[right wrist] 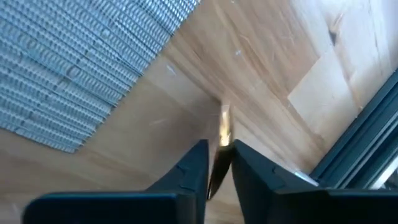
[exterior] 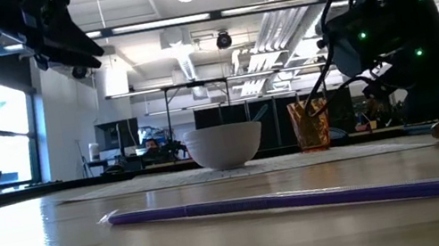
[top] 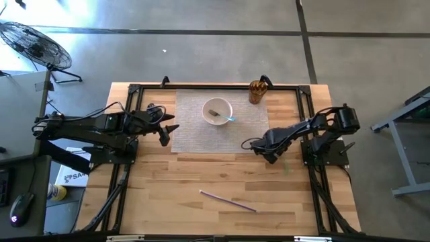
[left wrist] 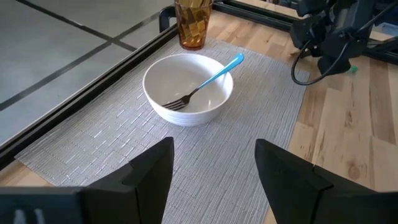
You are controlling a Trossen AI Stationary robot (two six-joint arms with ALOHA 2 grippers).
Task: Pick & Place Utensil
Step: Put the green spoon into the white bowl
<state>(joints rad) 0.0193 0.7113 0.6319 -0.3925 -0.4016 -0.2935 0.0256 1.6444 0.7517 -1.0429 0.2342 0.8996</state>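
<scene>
A white bowl (top: 217, 111) stands on a grey placemat (top: 195, 138) with a blue-handled fork (left wrist: 208, 81) lying in it, tines down and handle leaning on the rim. My left gripper (top: 168, 131) hovers open over the placemat's left edge, facing the bowl (left wrist: 186, 87). My right gripper (top: 272, 158) points down at the bare wood just right of the placemat's near right corner. It is shut on a thin metal utensil (right wrist: 222, 127). A green end (left wrist: 353, 68) of that utensil shows beside the gripper. My right gripper pinches the utensil's thin metal part (right wrist: 219, 152) between its two fingers, coming from above and pointing down. The fingers (right wrist: 196, 165) lie along the strip. The metal end sticks out ahead of the fingertips, low over the wood; whether it rests there I cannot tell.
An amber glass (top: 256, 91) stands at the placemat's far right corner. A long purple stick (top: 227, 200) lies on the wood toward the near edge. A black frame (top: 201, 86) runs round the table's far and side edges.
</scene>
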